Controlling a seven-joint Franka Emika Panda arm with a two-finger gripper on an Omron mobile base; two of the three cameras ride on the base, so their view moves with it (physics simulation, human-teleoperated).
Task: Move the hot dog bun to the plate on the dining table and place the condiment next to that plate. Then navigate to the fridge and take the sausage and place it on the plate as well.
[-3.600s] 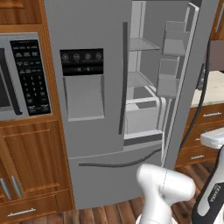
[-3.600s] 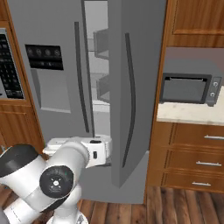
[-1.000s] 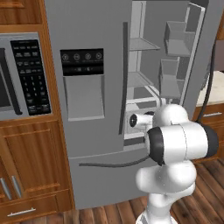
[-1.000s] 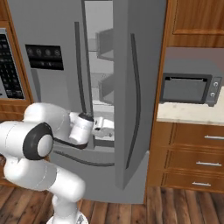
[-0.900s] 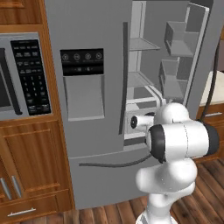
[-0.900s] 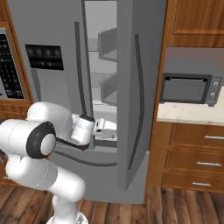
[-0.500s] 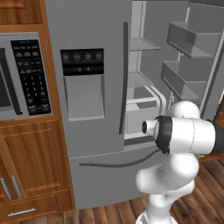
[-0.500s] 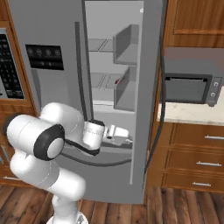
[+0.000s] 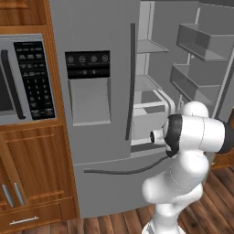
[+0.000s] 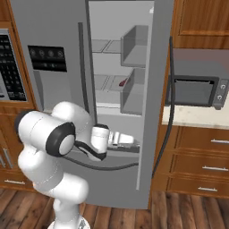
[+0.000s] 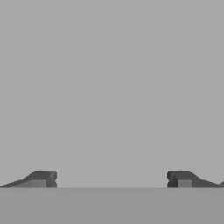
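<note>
The fridge (image 9: 93, 27) stands in front of me with its right door (image 10: 156, 53) swung open and its left door shut. A small dark red thing, likely the sausage (image 10: 124, 82), lies on a middle shelf inside. My gripper (image 10: 133, 141) reaches low into the fridge opening, well below that shelf and close to the open door's inner side. In the hand view the gripper (image 11: 111, 179) is open, its fingertips (image 11: 43, 178) far apart with nothing between them, facing a plain grey surface.
Door bins (image 9: 201, 43) jut from the open door on the right. A built-in microwave (image 9: 23, 77) sits left of the fridge above wooden cabinets (image 9: 36, 173). A toaster oven (image 10: 197, 89) stands on the counter over drawers (image 10: 201, 165) to the right.
The fridge's right door has swung much wider open. My arm has moved to the right along with it. The gripper stays open.
</note>
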